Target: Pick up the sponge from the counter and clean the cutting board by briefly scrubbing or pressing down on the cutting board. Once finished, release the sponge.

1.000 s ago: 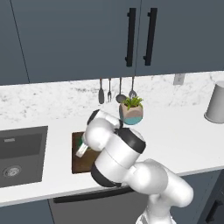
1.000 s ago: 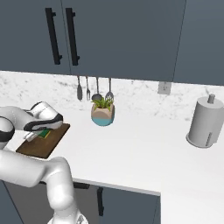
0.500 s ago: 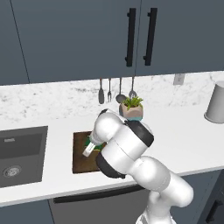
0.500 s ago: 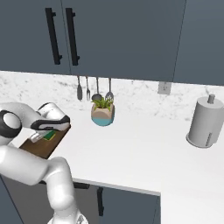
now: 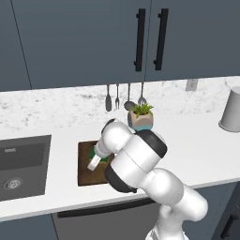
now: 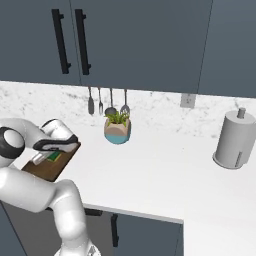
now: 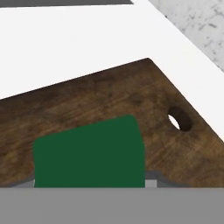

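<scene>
The dark brown cutting board [image 5: 85,174] [image 6: 49,173] [image 7: 109,96] lies on the white counter [image 5: 197,150] just right of the sink. In the hand view its small hole [image 7: 179,119] is at the right. The sponge [image 7: 89,155] [image 6: 54,157] [image 5: 104,159] shows its dark green top and rests low on the board. My gripper [image 7: 89,183] [image 5: 93,163] [image 6: 42,159] reaches down over the board and is shut on the sponge, with a finger at each side of it. The sponge's yellow layer shows as a thin edge below the green.
A dark grey sink [image 5: 18,164] sits left of the board. A potted plant [image 5: 140,117] [image 6: 118,129] stands behind the board, below hanging utensils [image 5: 124,97]. A paper towel roll [image 6: 232,140] stands at the far right. My elbow bulks over the board's right half.
My elbow has swung right and upward. The hand and sponge have slid a little to the right across the board.
</scene>
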Motion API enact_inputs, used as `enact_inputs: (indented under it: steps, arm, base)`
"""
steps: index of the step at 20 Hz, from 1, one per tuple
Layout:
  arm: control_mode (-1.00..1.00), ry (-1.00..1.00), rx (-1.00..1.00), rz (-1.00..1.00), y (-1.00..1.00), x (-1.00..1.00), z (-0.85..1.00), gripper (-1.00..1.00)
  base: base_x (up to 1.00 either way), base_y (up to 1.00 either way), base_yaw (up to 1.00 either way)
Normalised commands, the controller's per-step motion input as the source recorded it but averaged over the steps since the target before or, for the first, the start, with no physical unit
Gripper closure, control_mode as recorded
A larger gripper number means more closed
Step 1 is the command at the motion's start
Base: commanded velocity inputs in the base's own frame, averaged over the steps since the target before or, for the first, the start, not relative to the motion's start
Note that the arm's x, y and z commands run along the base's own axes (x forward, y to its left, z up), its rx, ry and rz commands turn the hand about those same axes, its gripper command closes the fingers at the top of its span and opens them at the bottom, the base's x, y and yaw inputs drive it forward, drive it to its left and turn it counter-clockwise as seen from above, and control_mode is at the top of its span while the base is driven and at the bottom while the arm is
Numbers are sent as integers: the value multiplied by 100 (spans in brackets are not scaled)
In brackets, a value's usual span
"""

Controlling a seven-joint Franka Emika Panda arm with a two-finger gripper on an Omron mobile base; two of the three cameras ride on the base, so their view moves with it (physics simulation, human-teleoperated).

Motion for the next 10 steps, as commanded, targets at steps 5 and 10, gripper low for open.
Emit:
enact_inputs:
  steps: [5, 10]
  arm:
    - [-100, -4, -9, 6, 45, 0, -30, -100]
    - [-100, -1, 4, 1, -4, -2, 45, -100]
  base:
    - [0, 0, 0]
    - [0, 0, 0]
